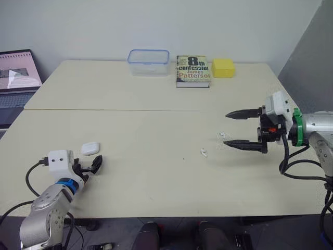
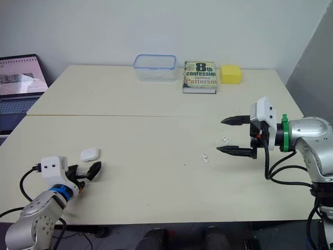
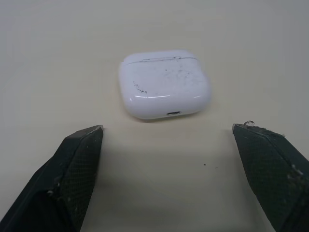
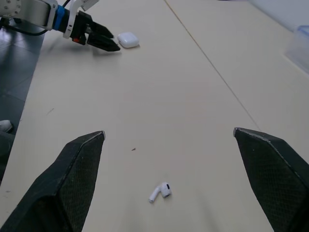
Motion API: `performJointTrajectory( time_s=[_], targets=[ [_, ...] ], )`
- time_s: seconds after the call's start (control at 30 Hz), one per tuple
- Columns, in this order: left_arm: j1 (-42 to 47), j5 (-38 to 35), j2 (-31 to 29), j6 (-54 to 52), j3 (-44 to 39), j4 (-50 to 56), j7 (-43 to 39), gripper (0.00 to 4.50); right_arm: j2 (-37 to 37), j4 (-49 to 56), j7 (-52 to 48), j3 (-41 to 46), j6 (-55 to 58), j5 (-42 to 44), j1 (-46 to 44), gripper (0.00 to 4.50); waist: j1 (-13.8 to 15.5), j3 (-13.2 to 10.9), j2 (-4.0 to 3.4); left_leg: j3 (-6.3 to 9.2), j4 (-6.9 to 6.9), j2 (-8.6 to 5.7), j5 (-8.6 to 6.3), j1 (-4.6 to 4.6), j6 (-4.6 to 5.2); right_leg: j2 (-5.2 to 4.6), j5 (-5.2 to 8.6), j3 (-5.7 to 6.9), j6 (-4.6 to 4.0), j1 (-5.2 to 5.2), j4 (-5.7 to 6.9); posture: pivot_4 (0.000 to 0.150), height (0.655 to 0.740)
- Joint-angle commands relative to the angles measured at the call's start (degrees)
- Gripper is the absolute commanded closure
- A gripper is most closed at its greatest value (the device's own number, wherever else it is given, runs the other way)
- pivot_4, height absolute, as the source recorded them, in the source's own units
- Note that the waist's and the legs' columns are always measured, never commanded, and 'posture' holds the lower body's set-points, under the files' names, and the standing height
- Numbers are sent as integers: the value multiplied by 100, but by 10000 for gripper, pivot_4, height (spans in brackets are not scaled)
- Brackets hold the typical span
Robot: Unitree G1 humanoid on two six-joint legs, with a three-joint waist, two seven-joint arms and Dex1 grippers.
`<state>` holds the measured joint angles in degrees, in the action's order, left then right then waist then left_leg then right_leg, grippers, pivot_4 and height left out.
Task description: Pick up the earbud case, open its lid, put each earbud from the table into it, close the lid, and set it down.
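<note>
- At the near left of the table (image 1: 156, 120), the earbud case (image 1: 90, 148) lies flat with its lid closed, and nothing touches it.
- Left gripper (image 1: 92, 165): low over the table just short of the case, fingers spread wide and holding nothing. Its wrist view shows the case ahead of both fingertips and roughly centred on the gap, but not yet inside it.
- Right gripper (image 1: 226, 129): held over the right side of the table, fingers wide apart and empty, pointing toward the middle.
- One earbud (image 1: 204, 152) lies loose on the table near the right gripper's nearer finger. A small white object (image 1: 222, 135) lies close by the fingertips (probably the other earbud, but too small to confirm).
- Other items: a clear box (image 1: 149, 62), a book (image 1: 193, 70) and a yellow block (image 1: 223, 67) along the far edge, and a laptop (image 1: 18, 78) beyond the table's left side. All are well apart from the work area.
- Step in hand, by judgement: the first, picking up the case. No later step has begun.
- Next move calls for the left gripper to advance until the case's sides lie between its fingers, then close squarely.
- Risk: the shell looks smooth and rounded, so an off-centre pinch could push it away. The grip should also leave the lid free to open.
</note>
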<state>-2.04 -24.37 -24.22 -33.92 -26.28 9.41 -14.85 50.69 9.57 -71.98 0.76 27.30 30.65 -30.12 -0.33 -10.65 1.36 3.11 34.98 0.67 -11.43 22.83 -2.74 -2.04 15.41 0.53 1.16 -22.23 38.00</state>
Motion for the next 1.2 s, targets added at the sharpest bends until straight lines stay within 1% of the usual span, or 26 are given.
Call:
performJointTrajectory(
  time_s=[0.03,0.27,0.43,0.63,0.87,1.0,1.1,1.2],
  targets=[
    [283,154,151,193,104,-282,227,0,31,314,-250,-160,165,155,-260,260,13,0,0,1,0,0,0,-1,0,0,0,1,0,0,1,1500,7400],
    [853,406,201,302,188,-918,494,0,-269,326,-144,-724,435,-109,-796,260,20,1,-2,4,1,-5,0,-4,0,2,-1,5,0,3,4,1500,7400],
    [1137,444,194,331,273,-1192,419,0,-698,102,-60,-1054,305,-372,-1194,260,19,2,-3,4,1,-6,1,-5,-1,2,-1,4,1,2,6,1500,7400],
    [1170,349,313,108,264,-1116,472,0,-1076,-224,-170,-1272,22,-619,-1516,260,22,2,-3,7,1,-4,1,-4,-1,1,-2,5,3,2,6,1500,7400],
    [924,329,462,-150,290,-654,570,0,-1178,-361,-328,-1256,-118,-695,-1588,260,20,2,-3,3,1,-5,1,-2,-1,-3,-9,0,-1,2,1,1500,7400],
    [875,427,397,-179,292,-686,560,0,-1225,-392,-331,-1235,-160,-717,-1564,260,19,2,-3,3,1,-5,1,-4,-1,-3,-6,1,5,2,3,1500,7400],
    [926,523,269,-176,259,-866,563,6285,-1255,-372,-307,-1224,-155,-723,-1531,0,19,2,-3,3,1,-5,1,-3,-1,-2,-5,1,5,2,3,1500,7400],
    [944,581,128,-141,257,-1065,483,15020,-1267,-312,-262,-1202,-117,-706,-1475,0,19,3,-6,3,0,-5,1,-4,-1,-2,-5,2,5,2,4,1500,7400]
  ],
)
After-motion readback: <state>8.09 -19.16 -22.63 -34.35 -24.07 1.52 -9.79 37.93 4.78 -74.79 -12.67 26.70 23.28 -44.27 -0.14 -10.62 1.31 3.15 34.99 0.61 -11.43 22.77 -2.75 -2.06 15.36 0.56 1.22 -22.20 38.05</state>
